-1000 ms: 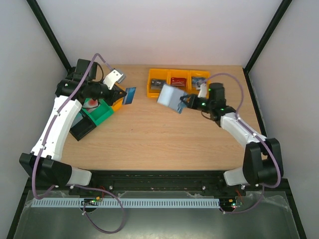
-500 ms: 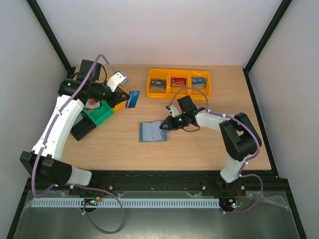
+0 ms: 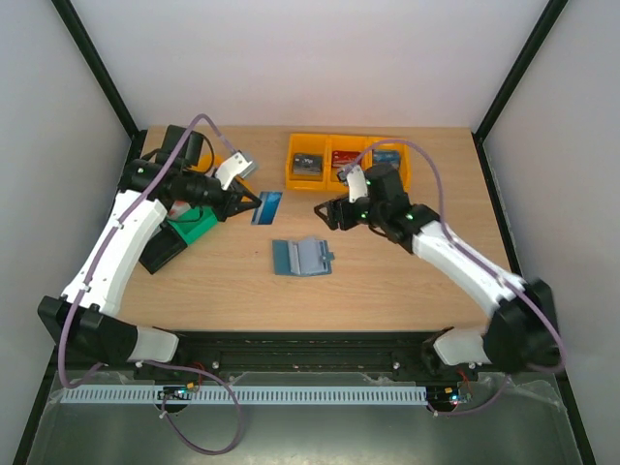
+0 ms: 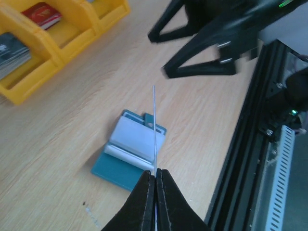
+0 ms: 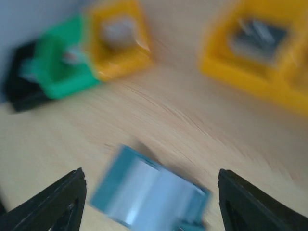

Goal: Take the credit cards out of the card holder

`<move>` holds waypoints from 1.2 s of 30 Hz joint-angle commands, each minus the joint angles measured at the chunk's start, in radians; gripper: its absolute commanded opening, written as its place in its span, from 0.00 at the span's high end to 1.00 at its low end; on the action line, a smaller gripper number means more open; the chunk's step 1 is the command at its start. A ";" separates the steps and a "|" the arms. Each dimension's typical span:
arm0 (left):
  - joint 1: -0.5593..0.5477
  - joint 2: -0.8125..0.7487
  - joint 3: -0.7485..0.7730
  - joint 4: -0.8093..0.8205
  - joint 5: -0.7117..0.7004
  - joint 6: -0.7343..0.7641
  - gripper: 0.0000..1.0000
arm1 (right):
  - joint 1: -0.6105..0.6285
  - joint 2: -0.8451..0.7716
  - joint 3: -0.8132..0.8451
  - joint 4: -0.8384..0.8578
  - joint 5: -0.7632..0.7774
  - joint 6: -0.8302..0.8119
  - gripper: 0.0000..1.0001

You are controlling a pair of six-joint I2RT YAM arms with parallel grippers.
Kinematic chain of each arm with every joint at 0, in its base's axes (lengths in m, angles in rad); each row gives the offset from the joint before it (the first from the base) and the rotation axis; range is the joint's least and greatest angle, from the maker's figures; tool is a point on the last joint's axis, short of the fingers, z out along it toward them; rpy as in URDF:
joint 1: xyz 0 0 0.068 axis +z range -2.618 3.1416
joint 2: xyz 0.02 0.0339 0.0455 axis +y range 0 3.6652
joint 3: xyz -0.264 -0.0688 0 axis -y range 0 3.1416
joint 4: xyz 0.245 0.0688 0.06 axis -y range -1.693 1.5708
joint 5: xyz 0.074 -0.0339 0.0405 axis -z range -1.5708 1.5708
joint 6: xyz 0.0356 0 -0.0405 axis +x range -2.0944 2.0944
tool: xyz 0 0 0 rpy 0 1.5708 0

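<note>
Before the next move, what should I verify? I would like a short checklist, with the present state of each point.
1. Left hand shut on the blue credit card: ok.
2. That card fully out of the card holder: ok.
3. Card holder lying open on the table: ok.
4. Right hand open and empty: ok.
5. Right hand not touching the card holder: ok.
6. More cards left in the pockets: cannot tell.
</note>
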 commanded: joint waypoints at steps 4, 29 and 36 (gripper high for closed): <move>-0.080 -0.077 -0.032 -0.137 0.069 0.157 0.98 | 0.089 -0.327 -0.094 0.387 -0.456 -0.130 0.13; -0.138 -0.098 -0.001 -0.241 0.149 0.273 0.98 | 0.218 -0.148 0.088 0.082 -0.492 -0.281 0.63; -0.138 -0.103 0.001 -0.245 0.157 0.278 0.98 | 0.242 -0.140 0.093 0.082 -0.516 -0.292 0.94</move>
